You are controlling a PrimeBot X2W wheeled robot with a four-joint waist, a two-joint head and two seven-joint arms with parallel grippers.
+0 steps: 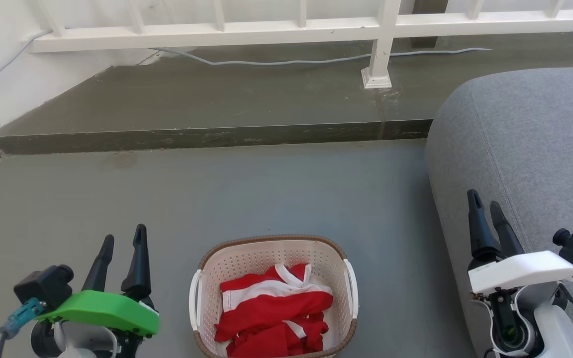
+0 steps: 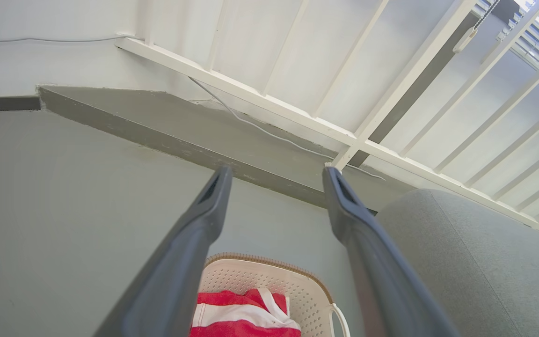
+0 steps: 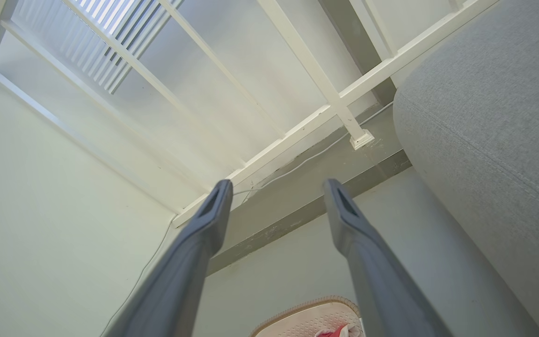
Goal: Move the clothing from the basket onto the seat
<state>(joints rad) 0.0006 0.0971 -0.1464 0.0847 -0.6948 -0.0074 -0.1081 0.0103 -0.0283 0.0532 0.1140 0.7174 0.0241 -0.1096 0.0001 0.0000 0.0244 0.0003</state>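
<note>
I've moved nothing yet: clothing (image 1: 271, 311) all in basket (image 1: 246, 263) at 6 o'clock, none on seat (image 1: 530, 144) at 3. Left hand (image 1: 125, 233), right hand (image 1: 484, 199) both spread wide, empty.

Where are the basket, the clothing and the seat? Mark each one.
the basket (image 1: 256, 258): head view, on its perforated back wall.
the clothing (image 1: 276, 306): head view, middle of the red fabric.
the seat (image 1: 540, 139): head view, bare grey top.
</note>
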